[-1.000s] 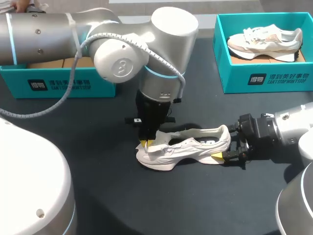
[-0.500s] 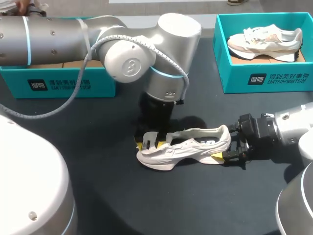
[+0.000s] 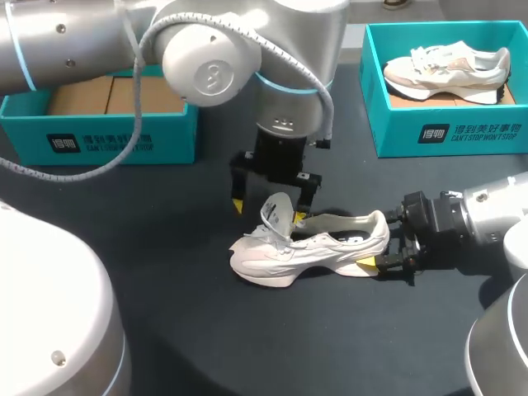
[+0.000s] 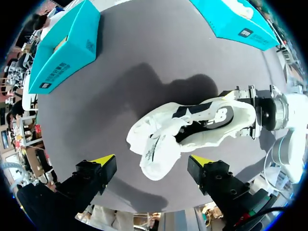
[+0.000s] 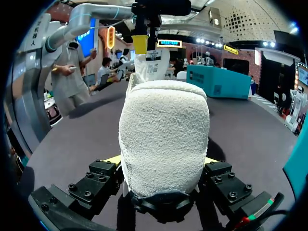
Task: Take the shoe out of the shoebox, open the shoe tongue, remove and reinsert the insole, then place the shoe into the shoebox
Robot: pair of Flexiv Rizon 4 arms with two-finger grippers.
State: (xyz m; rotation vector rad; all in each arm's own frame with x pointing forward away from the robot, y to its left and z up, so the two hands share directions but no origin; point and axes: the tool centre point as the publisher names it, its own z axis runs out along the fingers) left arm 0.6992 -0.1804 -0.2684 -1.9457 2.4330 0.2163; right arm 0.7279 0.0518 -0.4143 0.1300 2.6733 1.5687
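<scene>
A white sneaker [image 3: 318, 247] lies on its sole on the dark table, toe to the left. Its tongue [image 3: 276, 213] stands pulled up. My left gripper [image 3: 269, 208] hangs open just above the shoe, its yellow tips either side of the tongue [image 4: 156, 156] without touching it. The left wrist view looks down on the shoe [image 4: 202, 127] from the gripper [image 4: 152, 160]. My right gripper [image 3: 381, 241] is shut on the heel [image 5: 163, 130], one finger on each side. In the right wrist view the gripper [image 5: 163, 161] holds the heel, and the left gripper [image 5: 144, 29] shows beyond the tongue.
A teal shoebox [image 3: 99, 136] with a cardboard insert stands at the back left, partly behind my left arm. A second teal shoebox [image 3: 445, 132] at the back right holds another sneaker [image 3: 450, 70]. Bare dark table lies in front of the shoe.
My left gripper has let go of the tongue, opened wide and risen away from the shoe. The tongue now stands upright. The right gripper and the heel have not moved.
</scene>
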